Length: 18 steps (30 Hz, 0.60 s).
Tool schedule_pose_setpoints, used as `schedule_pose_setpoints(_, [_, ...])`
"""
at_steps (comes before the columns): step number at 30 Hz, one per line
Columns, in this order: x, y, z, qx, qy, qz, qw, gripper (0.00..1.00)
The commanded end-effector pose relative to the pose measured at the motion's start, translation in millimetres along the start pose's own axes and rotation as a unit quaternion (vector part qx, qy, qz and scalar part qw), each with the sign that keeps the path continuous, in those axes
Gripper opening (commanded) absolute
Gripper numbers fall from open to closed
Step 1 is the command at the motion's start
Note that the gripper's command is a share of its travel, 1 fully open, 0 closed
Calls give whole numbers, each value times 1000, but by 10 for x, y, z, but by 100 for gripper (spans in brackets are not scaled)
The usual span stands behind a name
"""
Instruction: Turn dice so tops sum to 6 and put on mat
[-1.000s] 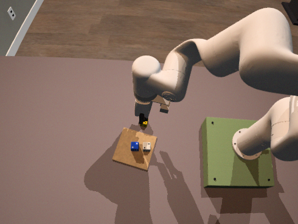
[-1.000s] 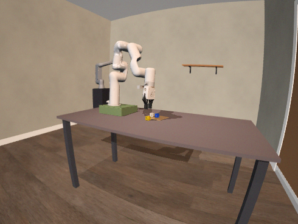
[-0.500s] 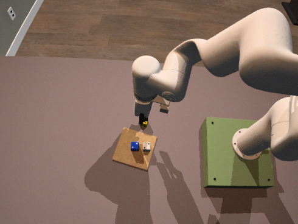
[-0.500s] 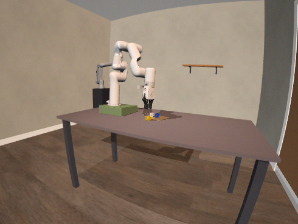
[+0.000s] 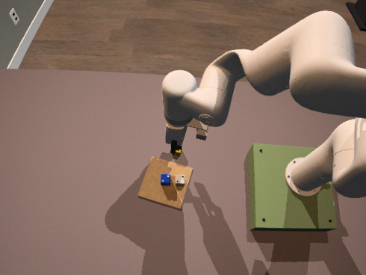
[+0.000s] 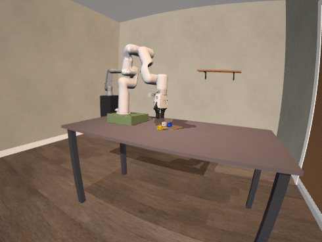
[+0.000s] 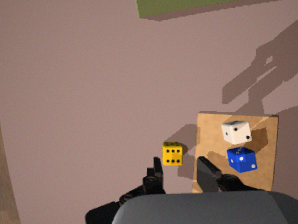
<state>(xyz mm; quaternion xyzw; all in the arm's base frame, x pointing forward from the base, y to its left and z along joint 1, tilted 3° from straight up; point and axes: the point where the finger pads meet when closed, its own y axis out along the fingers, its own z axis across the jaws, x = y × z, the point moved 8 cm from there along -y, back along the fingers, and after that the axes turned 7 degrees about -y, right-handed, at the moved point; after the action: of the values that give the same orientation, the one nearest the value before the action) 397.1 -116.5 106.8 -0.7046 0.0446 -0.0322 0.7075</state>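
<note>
A yellow die (image 5: pixel 178 151) (image 6: pixel 160 127) (image 7: pixel 172 154) lies on the bare table just off the edge of the brown mat (image 5: pixel 153 187) (image 6: pixel 176 127) (image 7: pixel 265 145). In the wrist view its top face shows six black pips. A blue die (image 5: pixel 165 179) (image 6: pixel 169 124) (image 7: pixel 241 159) and a white die (image 5: pixel 180 179) (image 6: pixel 163 124) (image 7: pixel 236 131) sit flat side by side on the mat. My gripper (image 5: pixel 175 146) (image 6: pixel 160 116) (image 7: pixel 178 169) hangs a little above the yellow die. Its fingers are partly open and hold nothing.
The arm's green base block (image 5: pixel 284 194) (image 6: pixel 127 118) (image 7: pixel 190 6) stands on the table to the right of the mat. The arm's upper links reach over the table's back right. A wall shelf (image 6: pixel 218 71) hangs far behind.
</note>
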Motion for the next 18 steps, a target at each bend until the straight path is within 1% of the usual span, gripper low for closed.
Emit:
schedule_pose_setpoints(1, [13, 51, 1, 0, 0, -2, 1000, 47])
schedule_pose_setpoints(3, [13, 51, 1, 0, 0, -2, 1000, 47])
schedule_pose_setpoints(18, [21, 286, 12, 0, 0, -2, 1000, 47])
